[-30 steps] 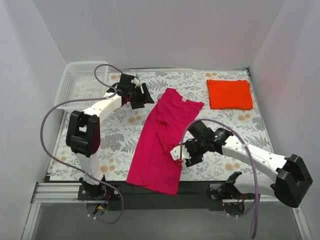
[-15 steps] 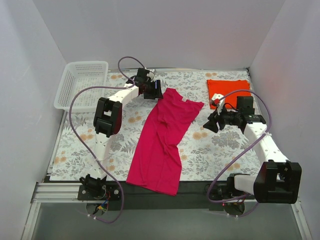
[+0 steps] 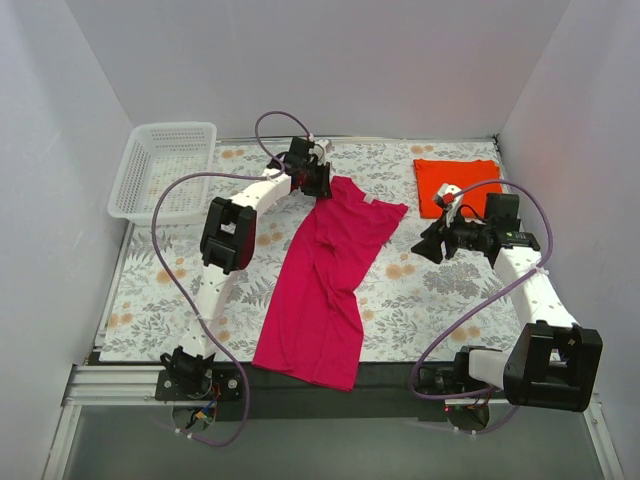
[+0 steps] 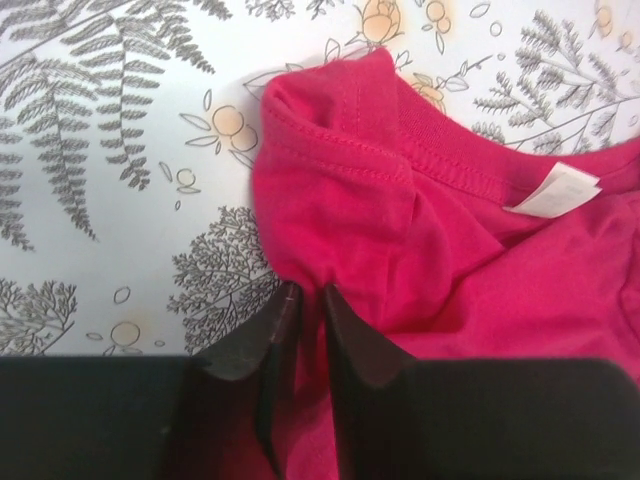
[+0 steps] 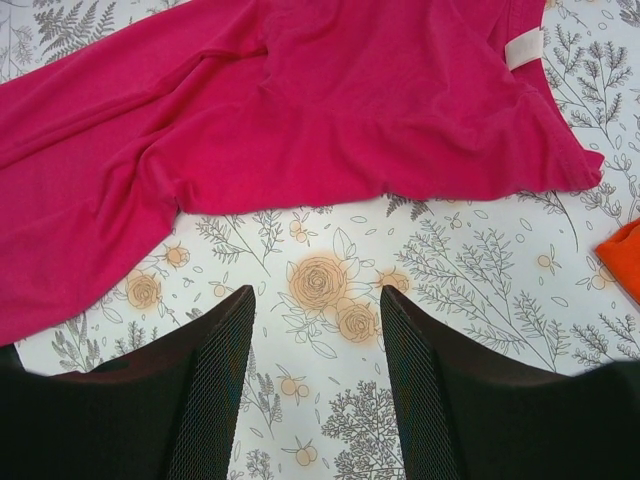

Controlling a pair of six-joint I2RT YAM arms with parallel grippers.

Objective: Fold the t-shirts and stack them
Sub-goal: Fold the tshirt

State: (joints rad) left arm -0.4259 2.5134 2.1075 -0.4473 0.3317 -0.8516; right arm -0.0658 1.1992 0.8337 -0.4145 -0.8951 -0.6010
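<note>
The magenta-pink t-shirt [image 3: 328, 280] lies folded lengthwise down the middle of the table, its hem hanging over the front edge. My left gripper [image 3: 318, 180] is shut on the shirt's far left shoulder corner [image 4: 330, 180], well left of the white neck label [image 4: 555, 192]. My right gripper [image 3: 428, 245] is open and empty above the floral cloth, just right of the pink shirt [image 5: 300, 110]. The orange-red t-shirt [image 3: 457, 187] lies folded at the back right; its corner shows in the right wrist view [image 5: 625, 262].
A white lattice basket [image 3: 165, 170] stands at the back left corner. White walls close in the table on three sides. A floral tablecloth [image 3: 440, 290] covers the table.
My left gripper has moved right and farther back onto the pink shirt's shoulder corner and closed on it. My right arm swung from the shirt's lower right edge up to beside the orange shirt.
</note>
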